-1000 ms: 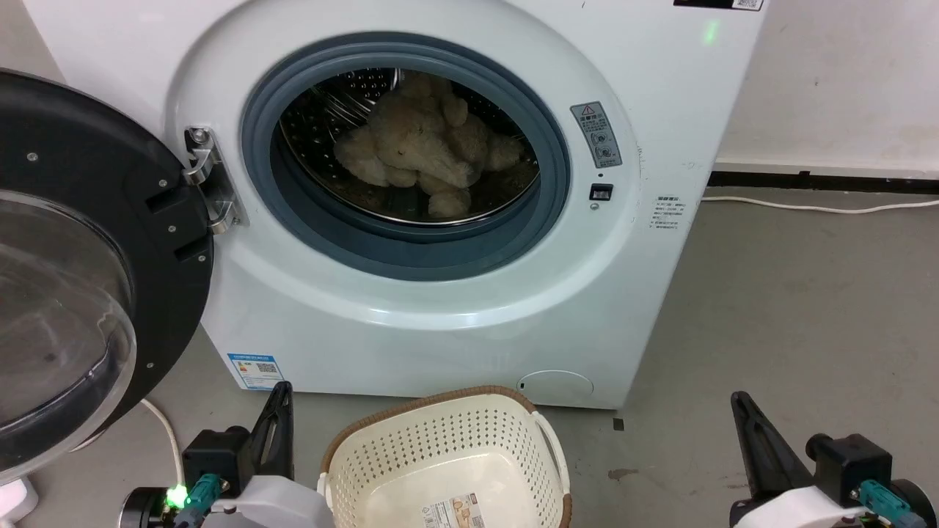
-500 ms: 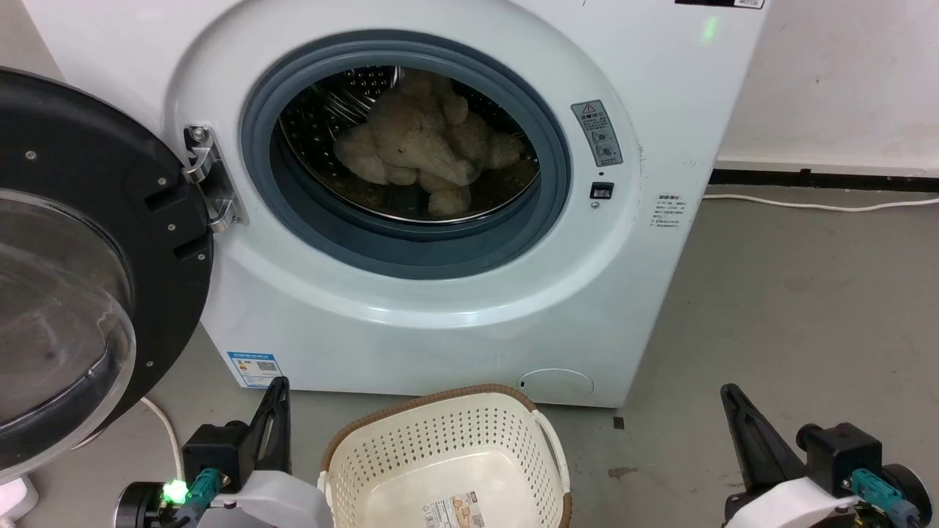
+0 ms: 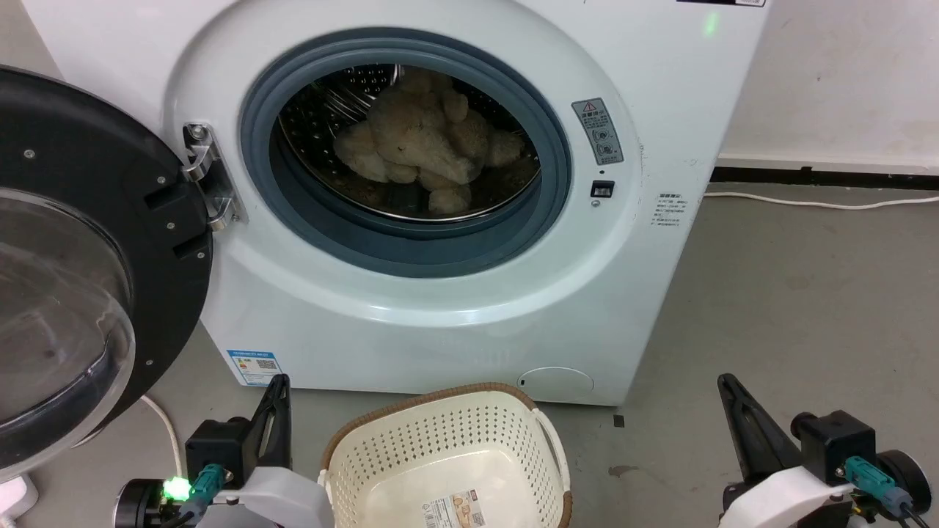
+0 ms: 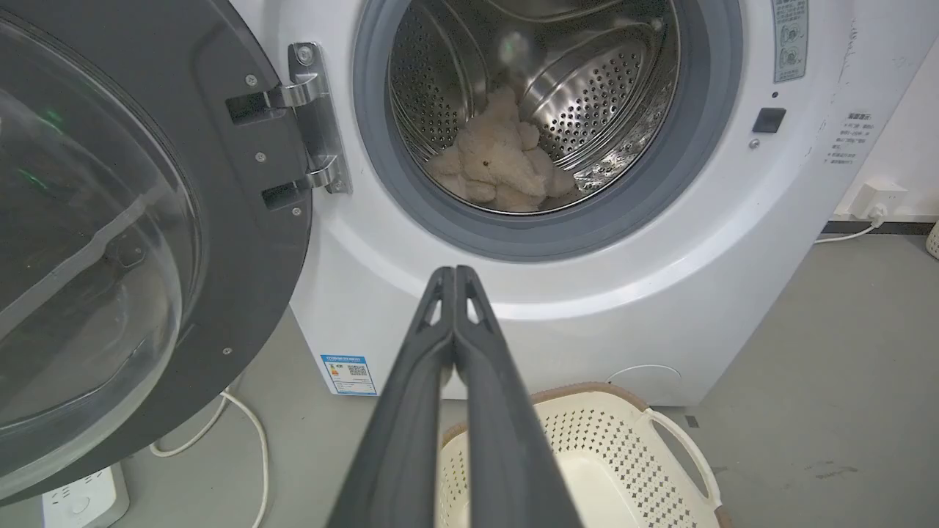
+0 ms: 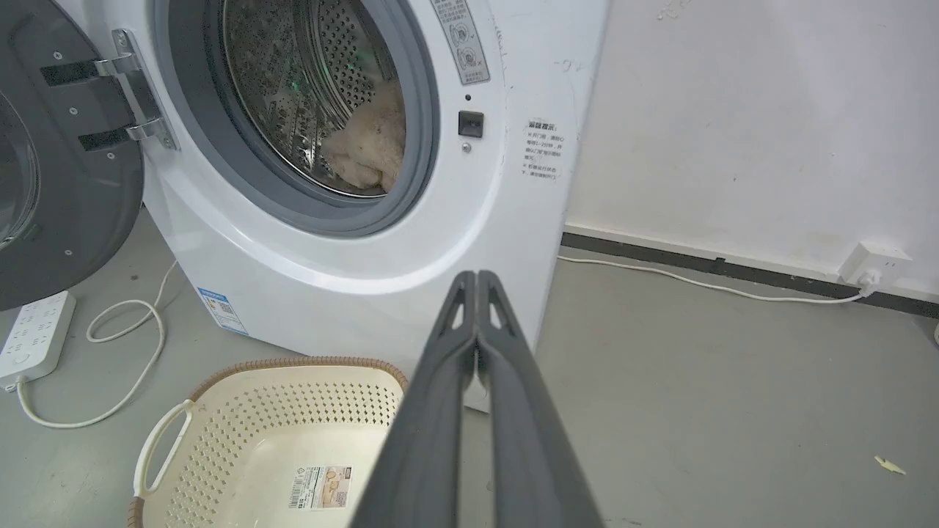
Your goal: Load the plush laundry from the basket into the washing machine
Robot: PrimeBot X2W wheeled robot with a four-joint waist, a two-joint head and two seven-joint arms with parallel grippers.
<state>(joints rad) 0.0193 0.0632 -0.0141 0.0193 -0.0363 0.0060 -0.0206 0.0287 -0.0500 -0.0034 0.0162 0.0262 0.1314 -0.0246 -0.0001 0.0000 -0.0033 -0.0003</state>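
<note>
The cream-beige plush laundry [image 3: 422,150] lies inside the steel drum of the white washing machine [image 3: 411,323], whose black-framed glass door [image 3: 81,257] hangs open to the left. The same plush laundry [image 4: 499,161] rests at the drum's bottom in the left wrist view, and part of the plush laundry [image 5: 370,150] shows past the grey ring in the right wrist view. On the floor in front stands the basket [image 3: 440,447], nothing in it but a label sticker. My left gripper [image 3: 279,389] is shut at the basket's left, and my right gripper [image 3: 726,385] is shut far to its right; both hold nothing.
A white power strip [image 5: 33,334] and looped cable [image 5: 121,345] lie on the grey floor left of the machine. Another cable [image 5: 697,282] runs along the wall base to a socket [image 5: 873,268] on the right. Bare floor spreads to the machine's right.
The whole head view has drifted slightly. The right gripper sits a little higher and more to the left in the picture. Plush, basket and door stay as they were.
</note>
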